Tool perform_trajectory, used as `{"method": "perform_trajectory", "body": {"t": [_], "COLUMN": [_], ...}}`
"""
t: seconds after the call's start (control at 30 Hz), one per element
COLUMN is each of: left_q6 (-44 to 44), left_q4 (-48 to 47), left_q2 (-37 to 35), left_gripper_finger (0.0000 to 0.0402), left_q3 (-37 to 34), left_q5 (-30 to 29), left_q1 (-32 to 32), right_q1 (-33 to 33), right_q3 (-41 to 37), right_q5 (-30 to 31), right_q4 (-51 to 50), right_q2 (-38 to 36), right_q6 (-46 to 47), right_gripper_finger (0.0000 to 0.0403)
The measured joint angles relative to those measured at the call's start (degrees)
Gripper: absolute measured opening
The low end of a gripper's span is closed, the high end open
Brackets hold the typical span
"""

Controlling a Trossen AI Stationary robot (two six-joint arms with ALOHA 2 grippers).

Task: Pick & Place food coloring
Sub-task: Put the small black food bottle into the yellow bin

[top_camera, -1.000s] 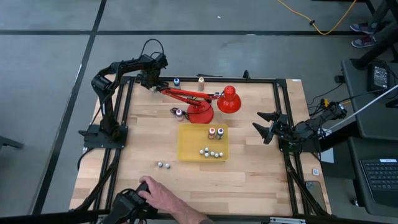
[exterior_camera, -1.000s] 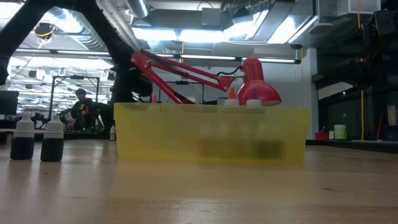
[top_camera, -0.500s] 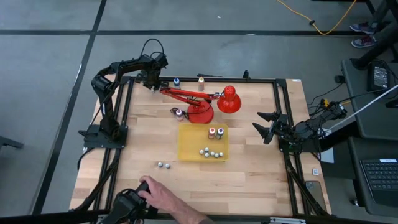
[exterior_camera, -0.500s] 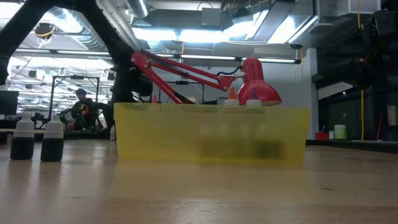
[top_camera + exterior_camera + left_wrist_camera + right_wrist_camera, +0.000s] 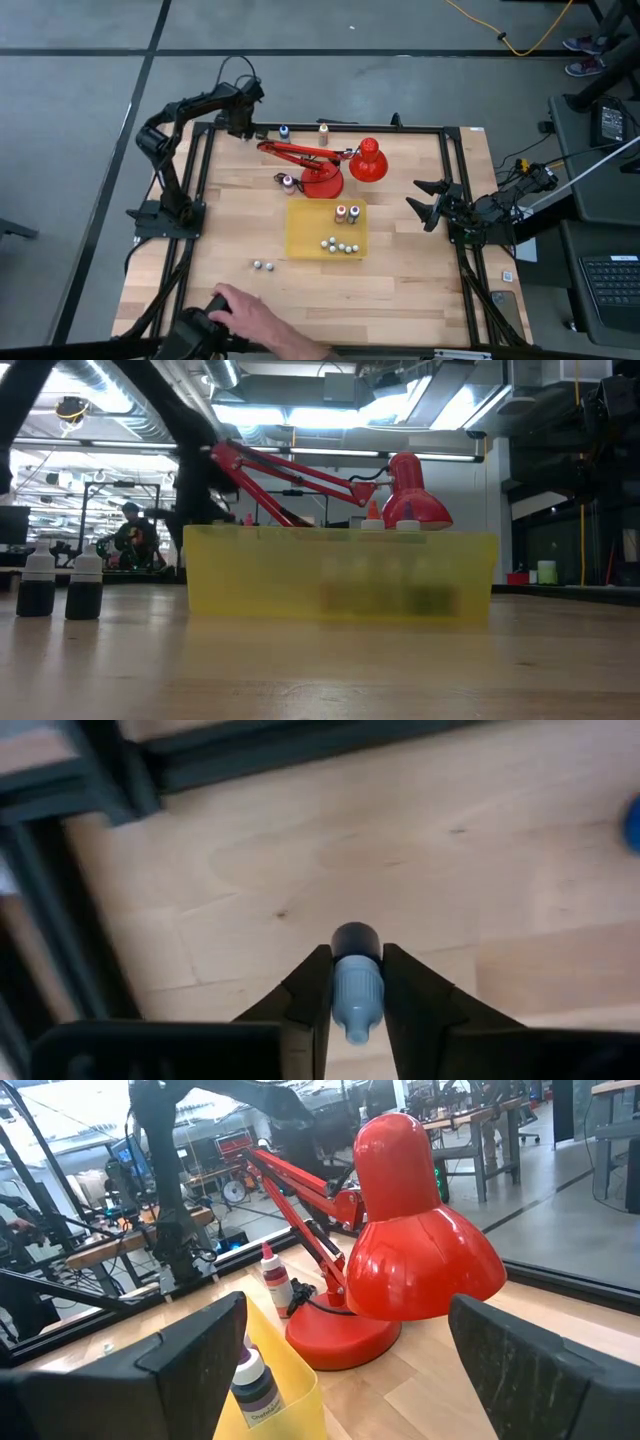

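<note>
My left gripper (image 5: 243,128) hangs over the table's far left corner, pointing down, shut on a tiny food coloring bottle (image 5: 356,982) with a pale blue cap and a dark blue body. Other bottles stand on the wood: a blue one (image 5: 283,131), an orange one (image 5: 323,129), and a purple one (image 5: 288,182) by the lamp base. The yellow tray (image 5: 305,232) holds several more bottles (image 5: 347,213). Two dark bottles (image 5: 262,266) stand near the tray's front. My right gripper (image 5: 428,205) waits open at the right edge. My left gripper pinches the bottle's pale ribbed cap (image 5: 357,998) between its two fingers, one on each side. The fingers come from above, pointing down. The bottle stays upright along the fingers, with its dark blue body (image 5: 355,938) sticking out below the fingertips toward the wood.
A big red desk lamp (image 5: 340,165) stands mid-table behind the tray, its arm reaching toward the far left. A person's hand (image 5: 245,312) rests at the near left edge. A black frame (image 5: 90,780) borders the table close to my left gripper.
My left gripper has shut on the blue bottle and gone up from the table's far left corner. The person's hand at the near edge has shifted a little to the left.
</note>
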Motion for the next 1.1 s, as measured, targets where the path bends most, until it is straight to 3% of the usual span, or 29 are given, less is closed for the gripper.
{"method": "perform_trajectory", "body": {"t": [0.8,1.1], "left_q6": [1.1,2.2], "left_q4": [-0.7,2.2], "left_q2": [-36.5,-44.7], "left_gripper_finger": [0.0064,0.0064], "left_q3": [0.0,0.3], "left_q5": [5.2,0.2], "left_q1": [-2.7,-10.5], "right_q1": [0.0,0.0], "right_q3": [0.0,0.0], "right_q5": [0.0,0.0], "right_q4": [0.0,0.0], "right_q2": [0.0,0.0], "right_q6": [-0.1,-0.1], "right_gripper_finger": [0.0347,0.0347]}}
